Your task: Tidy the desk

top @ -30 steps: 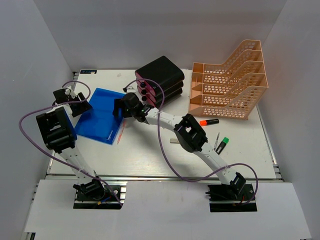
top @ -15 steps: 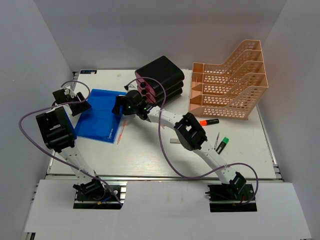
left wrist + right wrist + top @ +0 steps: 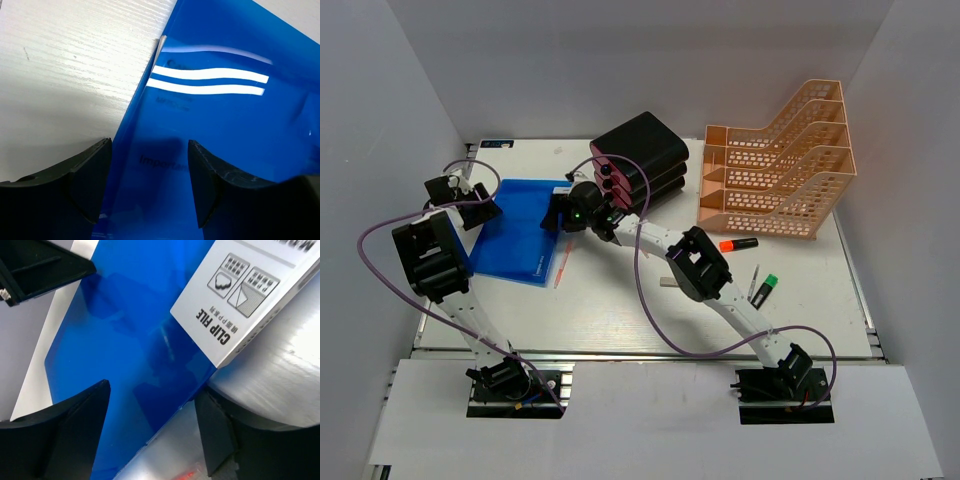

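Observation:
A blue clip-file folder (image 3: pixel 520 232) lies flat on the left part of the white desk (image 3: pixel 610 310). My left gripper (image 3: pixel 480 212) hovers at the folder's left edge. In the left wrist view this gripper (image 3: pixel 150 185) is open, its fingers (image 3: pixel 90 175) straddling the folder (image 3: pixel 225 115) edge without pinching it. My right gripper (image 3: pixel 557 213) is at the folder's right edge. In the right wrist view it (image 3: pixel 152 430) is open over the blue folder (image 3: pixel 130 330) and its white "CLIP FILE" label (image 3: pixel 245 295), one finger over the bare desk.
A black-and-pink drawer box (image 3: pixel 640 160) stands just behind the right gripper. A peach mesh file rack (image 3: pixel 775 170) fills the back right. An orange marker (image 3: pixel 737 244), a green highlighter (image 3: pixel 765 288), a small white piece (image 3: pixel 667 283) and a thin red pen (image 3: pixel 560 268) lie on the desk.
The right gripper has shifted a little to the left over the folder's right edge, and its jaws have narrowed slightly. The left gripper has hardly moved.

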`<state>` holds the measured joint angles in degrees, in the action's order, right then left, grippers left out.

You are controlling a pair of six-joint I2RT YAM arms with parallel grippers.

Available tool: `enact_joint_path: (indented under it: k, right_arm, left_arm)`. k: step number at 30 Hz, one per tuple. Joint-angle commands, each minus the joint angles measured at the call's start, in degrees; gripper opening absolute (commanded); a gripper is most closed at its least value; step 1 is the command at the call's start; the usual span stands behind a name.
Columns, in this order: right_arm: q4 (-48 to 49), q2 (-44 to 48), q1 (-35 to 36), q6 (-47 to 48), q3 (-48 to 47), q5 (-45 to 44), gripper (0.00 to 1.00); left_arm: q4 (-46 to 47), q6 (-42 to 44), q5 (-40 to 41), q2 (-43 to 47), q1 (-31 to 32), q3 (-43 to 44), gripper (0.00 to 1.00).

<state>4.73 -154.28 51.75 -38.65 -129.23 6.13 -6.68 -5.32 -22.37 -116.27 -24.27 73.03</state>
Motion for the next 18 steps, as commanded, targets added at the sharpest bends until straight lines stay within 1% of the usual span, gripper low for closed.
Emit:
enact_joint_path:
  k: [1, 3, 4, 13, 16, 17, 18]
  right_arm:
    - [-1.0, -3.9, 3.4, -1.2, -0.7, 6.6, 0.72]
    - [-0.5, -3.7, 3.4, 0.0, -0.9, 7.1, 0.66]
    - [-0.4, -3.4, 3.3, 0.5, -1.0, 7.2, 0.66]
    - [1.7, -2.3, 3.0, 4.0, -1.9, 9.9, 0.66]
    - [2.2, -1.6, 2.9, 4.9, -1.7, 10.1, 0.56]
    - [2.4, -1.4, 2.8, 5.3, -1.6, 10.3, 0.47]
    - [2.4, -1.0, 2.7, 5.6, -1.4, 10.3, 0.43]
  left_arm:
    - [-16.3, -1.2, -7.6, -5.6, 2.8, -4.3, 0.71]
    - [-16.3, -1.0, -7.7, -5.0, 3.3, -4.7, 0.71]
    - [-16.4, -1.0, -7.9, -4.8, 3.4, -4.7, 0.71]
    - [-17.8, 0.2, -10.4, -3.4, 3.9, -5.4, 0.71]
    - [-17.8, 0.2, -10.4, -2.5, 3.9, -6.6, 0.71]
    - [-17.8, 0.2, -10.4, -2.3, 3.9, -6.7, 0.71]
    - [-17.8, 0.1, -10.5, -1.9, 3.9, -6.9, 0.71]
